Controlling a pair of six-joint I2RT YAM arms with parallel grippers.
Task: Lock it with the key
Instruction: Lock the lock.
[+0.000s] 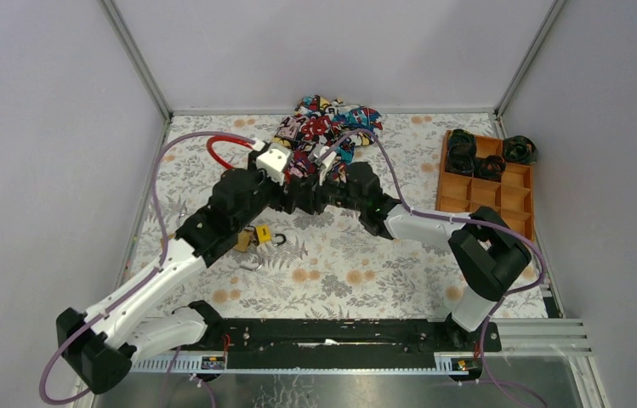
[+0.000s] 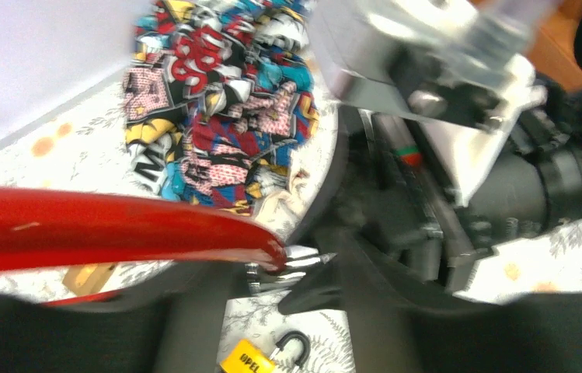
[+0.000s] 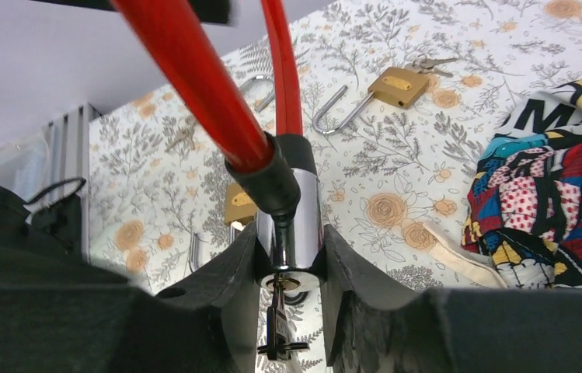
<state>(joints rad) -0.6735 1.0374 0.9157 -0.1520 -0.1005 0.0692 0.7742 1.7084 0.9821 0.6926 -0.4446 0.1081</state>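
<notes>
A red cable lock (image 1: 219,151) loops at the table's centre left. My right gripper (image 3: 291,260) is shut on its chrome cylinder (image 3: 295,233), keyhole end towards the camera. A black-headed key (image 3: 279,326) sits in the keyhole and hangs free, with nothing holding it. In the top view the right gripper (image 1: 325,189) meets my left gripper (image 1: 296,195) tip to tip. In the left wrist view the red cable (image 2: 116,229) crosses close to the lens. Bright metal parts (image 2: 291,263) show at its end. The left gripper (image 2: 287,311) has its fingers apart and looks empty.
A yellow padlock (image 2: 250,359) and a brass padlock (image 1: 249,240) lie open under the left arm, another brass padlock (image 3: 400,85) nearby. A comic-print cloth (image 1: 327,127) lies behind the grippers. An orange compartment tray (image 1: 514,200) with black items stands at the right.
</notes>
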